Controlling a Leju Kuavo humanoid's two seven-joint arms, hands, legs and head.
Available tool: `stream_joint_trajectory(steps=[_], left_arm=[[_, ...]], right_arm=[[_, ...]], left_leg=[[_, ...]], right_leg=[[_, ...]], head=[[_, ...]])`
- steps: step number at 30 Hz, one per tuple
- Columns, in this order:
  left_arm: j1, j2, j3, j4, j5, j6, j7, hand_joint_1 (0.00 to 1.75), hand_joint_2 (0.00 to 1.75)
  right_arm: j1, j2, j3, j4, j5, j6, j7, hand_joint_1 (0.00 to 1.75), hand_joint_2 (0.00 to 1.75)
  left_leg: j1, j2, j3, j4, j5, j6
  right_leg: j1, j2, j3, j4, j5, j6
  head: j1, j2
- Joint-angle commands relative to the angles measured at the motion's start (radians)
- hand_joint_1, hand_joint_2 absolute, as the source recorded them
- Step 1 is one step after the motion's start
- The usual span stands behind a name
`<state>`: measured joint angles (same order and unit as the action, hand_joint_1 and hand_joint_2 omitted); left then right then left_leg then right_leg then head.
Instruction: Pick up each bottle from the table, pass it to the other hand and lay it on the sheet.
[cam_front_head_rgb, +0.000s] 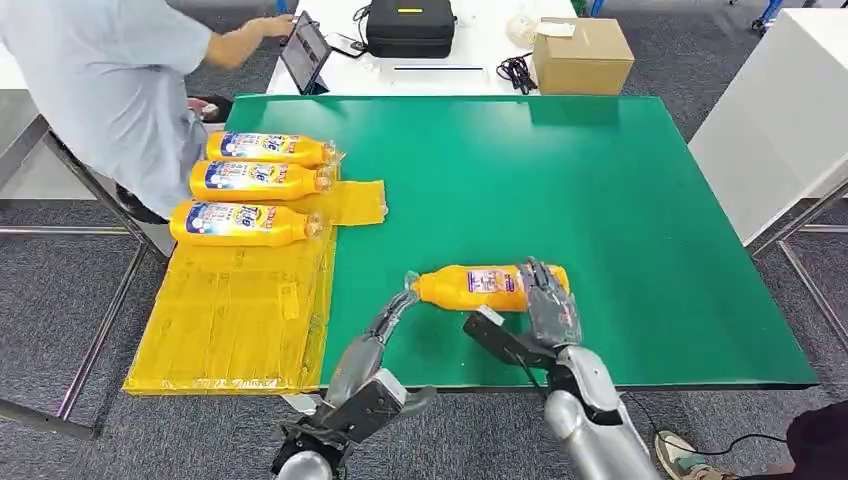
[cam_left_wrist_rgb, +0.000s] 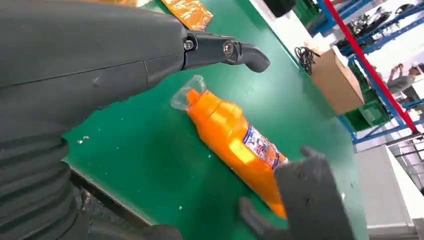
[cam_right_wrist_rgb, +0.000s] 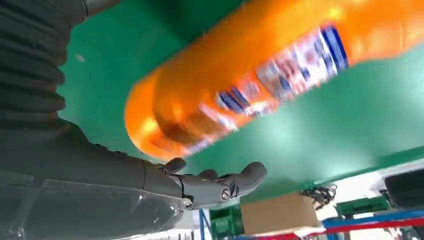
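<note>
An orange bottle (cam_front_head_rgb: 487, 287) lies below the right robot hand (cam_front_head_rgb: 548, 300) on the near part of the green worktop (cam_front_head_rgb: 600, 200), roughly midway along its near edge. It lies on its side, its capped neck turned toward the left edge of the worktop and its base end beneath the dark fingers (cam_front_head_rgb: 540, 285) of the right robot hand, which are spread open over the top of the body beside the label. The grasp appears to be meant for the base end so that the neck end is left free for the other hand, as the hand-over in the task requires. The left robot hand (cam_front_head_rgb: 392, 318) is held open and holds nothing, its fingers extended toward the cap end and just short of it; in the left wrist view one finger (cam_left_wrist_rgb: 245, 50) reaches past the neck of the bottle without touching it. Three more bottles (cam_front_head_rgb: 250, 178) are laid side by side on the far part of the yellow sheet (cam_front_head_rgb: 235, 320), which hangs over the left edge of the worktop, all with necks pointing toward the middle of the worktop; this is judged to be the row to be extended, with room left toward the near end of the sheet. A person (cam_front_head_rgb: 110, 90) sits at the far left corner.
</note>
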<state>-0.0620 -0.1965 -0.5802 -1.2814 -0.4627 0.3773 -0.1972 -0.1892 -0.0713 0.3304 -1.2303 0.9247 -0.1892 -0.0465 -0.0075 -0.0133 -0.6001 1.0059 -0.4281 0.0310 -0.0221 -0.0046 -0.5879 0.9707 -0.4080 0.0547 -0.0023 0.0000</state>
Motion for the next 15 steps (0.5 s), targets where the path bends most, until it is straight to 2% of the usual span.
stream_joint_trajectory(steps=[1,7,15], left_arm=[[-0.055,0.016,-0.028,0.048,-0.009,-0.005,0.005,0.00,1.75],[-0.067,0.012,-0.024,0.054,-0.028,0.012,-0.001,0.00,1.75],[-0.074,0.007,-0.023,0.070,-0.014,-0.001,-0.001,0.00,1.75]], right_arm=[[-0.103,-0.029,0.044,0.094,0.002,0.001,0.004,0.00,1.75],[-0.126,-0.033,0.082,0.081,0.042,-0.012,-0.001,0.00,1.75],[-0.149,-0.036,0.081,0.148,0.014,0.025,0.002,0.00,1.75]], left_leg=[[0.002,0.002,0.004,0.000,-0.002,-0.002],[0.001,0.003,0.003,0.000,-0.002,-0.002],[0.002,0.002,0.004,0.000,-0.001,-0.002]], right_leg=[[0.002,0.001,0.004,-0.001,-0.001,-0.003],[0.001,0.002,0.003,0.000,-0.001,-0.002],[0.002,0.001,0.004,-0.001,-0.001,-0.002]], head=[[0.000,0.000],[0.000,0.000],[0.000,0.000]])
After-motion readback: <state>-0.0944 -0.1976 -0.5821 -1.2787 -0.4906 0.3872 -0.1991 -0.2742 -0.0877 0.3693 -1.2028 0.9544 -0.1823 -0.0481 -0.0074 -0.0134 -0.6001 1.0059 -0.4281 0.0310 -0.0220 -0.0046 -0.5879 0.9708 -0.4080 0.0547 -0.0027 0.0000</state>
